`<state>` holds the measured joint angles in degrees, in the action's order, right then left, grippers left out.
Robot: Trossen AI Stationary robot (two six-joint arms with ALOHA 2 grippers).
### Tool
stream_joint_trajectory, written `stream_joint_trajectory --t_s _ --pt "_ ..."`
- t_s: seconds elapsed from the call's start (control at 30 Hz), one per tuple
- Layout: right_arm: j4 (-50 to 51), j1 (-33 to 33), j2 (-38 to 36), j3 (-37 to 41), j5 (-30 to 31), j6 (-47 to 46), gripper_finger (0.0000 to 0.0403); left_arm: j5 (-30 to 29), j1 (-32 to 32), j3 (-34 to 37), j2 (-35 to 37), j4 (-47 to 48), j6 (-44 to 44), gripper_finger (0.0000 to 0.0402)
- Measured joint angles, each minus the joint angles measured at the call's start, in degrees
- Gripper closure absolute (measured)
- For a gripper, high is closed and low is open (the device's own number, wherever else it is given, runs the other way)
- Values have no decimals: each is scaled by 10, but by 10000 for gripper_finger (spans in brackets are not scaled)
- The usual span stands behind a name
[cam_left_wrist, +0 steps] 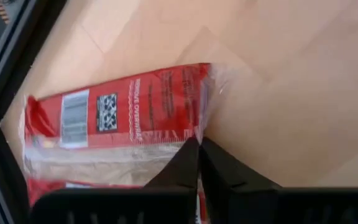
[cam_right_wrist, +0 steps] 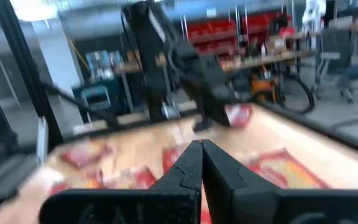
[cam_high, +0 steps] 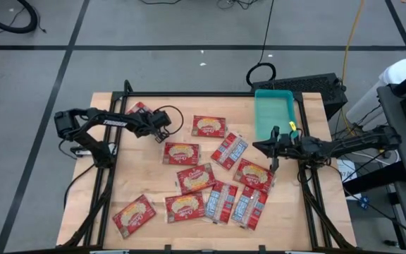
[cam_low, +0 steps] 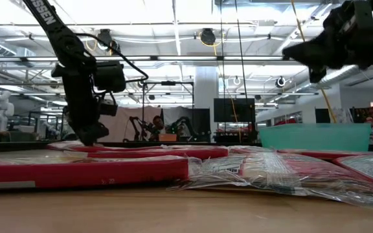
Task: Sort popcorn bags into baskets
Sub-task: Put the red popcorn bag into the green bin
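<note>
I see red popcorn bags [cam_high: 194, 177] scattered on the pale wooden table [cam_high: 146, 187], some with a cream-yellow popcorn picture, others with a silvery-blue panel. Right at my left gripper's [cam_left_wrist: 199, 149] black fingertips lies a red packet [cam_left_wrist: 123, 112] with white print, a barcode, a square code patch and a clear crinkled edge. The basket [cam_high: 273, 113] is teal-green. Both arms are black.

Even, bright overhead light; ceiling fixtures [cam_low: 173, 13] blow out white in low view. Soft shadows under arms on table [cam_high: 146, 180]. Right wrist view motion-blurred throughout. Nearest packets [cam_low: 83, 171] soft-focused.
</note>
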<state>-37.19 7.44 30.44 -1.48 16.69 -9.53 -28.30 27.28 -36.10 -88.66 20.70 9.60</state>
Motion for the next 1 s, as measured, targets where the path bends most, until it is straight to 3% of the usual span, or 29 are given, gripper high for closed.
stream_joint_trajectory --t_s 0.17,0.37,0.73,1.0 --pt "-86 0 36 0 24 -5 403 14 -4 0 17 -7 -25 397" --pt "-92 0 131 -23 76 -40 403 70 -26 0 104 -8 -45 398" --pt "-94 -31 436 -239 75 33 397 214 -65 0 318 -43 -128 398" --pt "-56 -81 615 -427 71 59 310 282 -64 0 421 -72 -150 399"
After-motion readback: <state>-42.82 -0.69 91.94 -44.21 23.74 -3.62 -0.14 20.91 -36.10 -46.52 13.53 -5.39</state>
